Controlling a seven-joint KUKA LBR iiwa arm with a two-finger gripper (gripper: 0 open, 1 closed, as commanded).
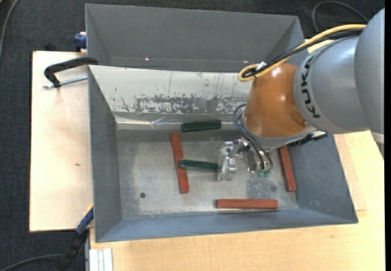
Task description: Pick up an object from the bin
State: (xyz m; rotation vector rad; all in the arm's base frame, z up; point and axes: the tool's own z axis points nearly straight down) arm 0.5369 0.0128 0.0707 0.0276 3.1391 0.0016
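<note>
Starting at the near wall of the bin [104, 160], the near red-brown bar [246, 204] lies flat along it, apart from the rest.

Farther in, the claw [243, 169] hangs low over the floor right of centre. Its two prongs stand apart with nothing between them. The middle green stick [198, 165], the likeliest pick, lies crosswise. One end is just beside the claw and the other touches the left red-brown bar [176, 144]. The right red-brown bar [288, 169] lies close on the claw's other side, near the wall. The back green stick [201, 125] rests at the foot of the far wall.

Risks, as judged:
- The stick's end lies beside the prongs, not between them, so closing here would likely come up empty.
- A prong landing on that end could shove the stick against the left bar.
- A grip on the very end may let the stick swing and slip.

Count: three red-brown bars and two dark green sticks, five things in all.
</note>
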